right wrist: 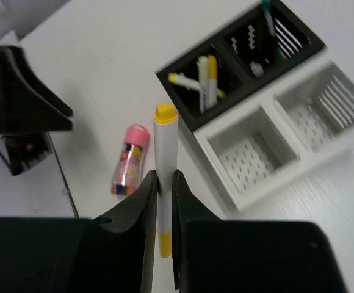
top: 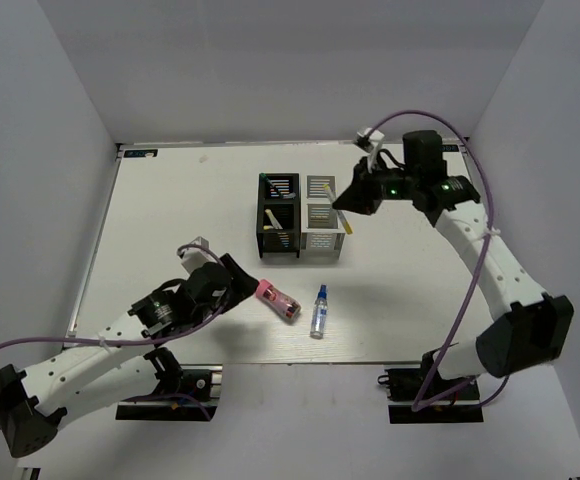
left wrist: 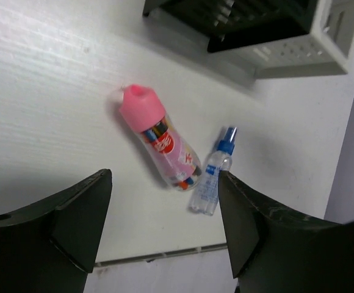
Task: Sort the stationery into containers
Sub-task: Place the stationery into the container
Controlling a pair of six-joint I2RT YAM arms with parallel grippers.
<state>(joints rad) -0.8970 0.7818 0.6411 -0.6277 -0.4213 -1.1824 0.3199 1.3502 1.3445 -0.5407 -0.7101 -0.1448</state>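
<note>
A white table (top: pixel 170 200) filled the middle of the frame, enclosed by plain pale walls (top: pixel 290 70) at left, top and right. A small dark sticker (top: pixel 140 153) sat at its upper-left corner.

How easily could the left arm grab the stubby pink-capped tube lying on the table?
Probably yes: the open left gripper hovers just short of the stubby pink-capped tube, nothing lying between.

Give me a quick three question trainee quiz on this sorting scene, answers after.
1. True or false: the left gripper is shut on the stubby pink-capped cylinder.
2. The right gripper grips: A) nothing, B) a white pen with yellow tips, C) a clear blue-capped bottle?
3. How many items lie loose on the white table?
Key: 1 false, it is open. 2 B. 3 two, the cylinder and the bottle.
</note>
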